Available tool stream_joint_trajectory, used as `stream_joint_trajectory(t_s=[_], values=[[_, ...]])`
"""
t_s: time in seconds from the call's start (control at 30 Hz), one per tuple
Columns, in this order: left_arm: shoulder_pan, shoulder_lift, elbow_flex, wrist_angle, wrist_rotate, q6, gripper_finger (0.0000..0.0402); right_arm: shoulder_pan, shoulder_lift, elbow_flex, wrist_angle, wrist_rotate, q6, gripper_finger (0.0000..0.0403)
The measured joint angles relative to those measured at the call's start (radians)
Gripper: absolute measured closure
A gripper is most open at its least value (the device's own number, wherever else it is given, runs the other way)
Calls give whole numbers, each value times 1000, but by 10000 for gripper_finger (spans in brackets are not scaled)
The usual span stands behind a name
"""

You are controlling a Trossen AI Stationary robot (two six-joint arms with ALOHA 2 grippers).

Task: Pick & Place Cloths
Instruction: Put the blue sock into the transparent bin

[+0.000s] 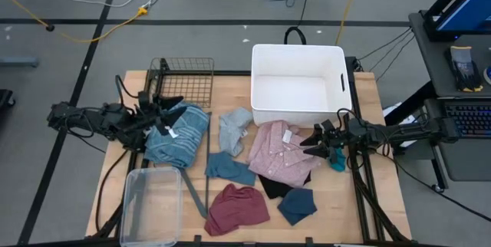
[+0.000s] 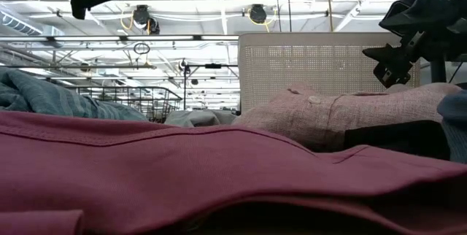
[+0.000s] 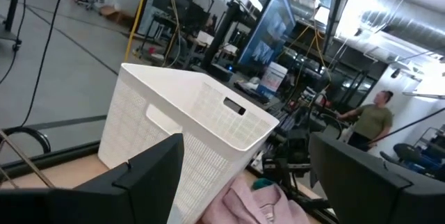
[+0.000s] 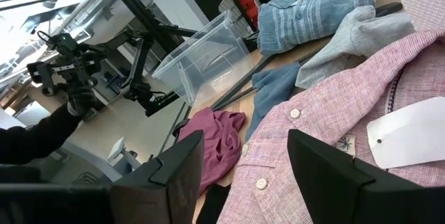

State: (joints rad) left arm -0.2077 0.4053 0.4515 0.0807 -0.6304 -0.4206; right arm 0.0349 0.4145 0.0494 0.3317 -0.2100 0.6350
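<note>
Several cloths lie spread on the wooden table. The blue striped top (image 1: pixel 182 136) lies at the left, and my left gripper (image 1: pixel 170 110) hovers open above its far edge, holding nothing. The pink shirt (image 1: pixel 280 153) lies in the middle, partly over a black piece (image 1: pixel 273 186). My right gripper (image 1: pixel 308 141) stands open just above the shirt's right edge, nothing between its fingers (image 4: pixel 177 165). A grey-blue piece (image 1: pixel 234 128), a teal piece (image 1: pixel 229 169), a maroon piece (image 1: pixel 238 205) and a navy piece (image 1: pixel 298 205) lie flat around them.
A white plastic tub (image 1: pixel 299 82) stands at the far edge, right of a wire basket (image 1: pixel 186 80). A clear plastic bin (image 1: pixel 152 205) sits at the near left corner. A small teal cloth (image 1: pixel 336 159) lies under the right arm. A person (image 3: pixel 372 118) stands in the room beyond.
</note>
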Motion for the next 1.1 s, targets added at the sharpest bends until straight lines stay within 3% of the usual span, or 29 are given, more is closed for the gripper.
stream_joint_trajectory(t_s=[0.27, 0.47, 0.7, 1.1], values=[[0, 0, 0, 5, 2, -8, 92, 0, 0, 0, 0, 0, 0, 202], [-1, 7, 0, 25, 73, -26, 91, 0, 0, 0, 0, 0, 0, 202], [-36, 204, 84, 6, 80, -39, 91, 0, 0, 0, -1, 0, 0, 202], [-81, 602, 507, -542, 184, -218, 91, 0, 0, 0, -1, 0, 0, 202]])
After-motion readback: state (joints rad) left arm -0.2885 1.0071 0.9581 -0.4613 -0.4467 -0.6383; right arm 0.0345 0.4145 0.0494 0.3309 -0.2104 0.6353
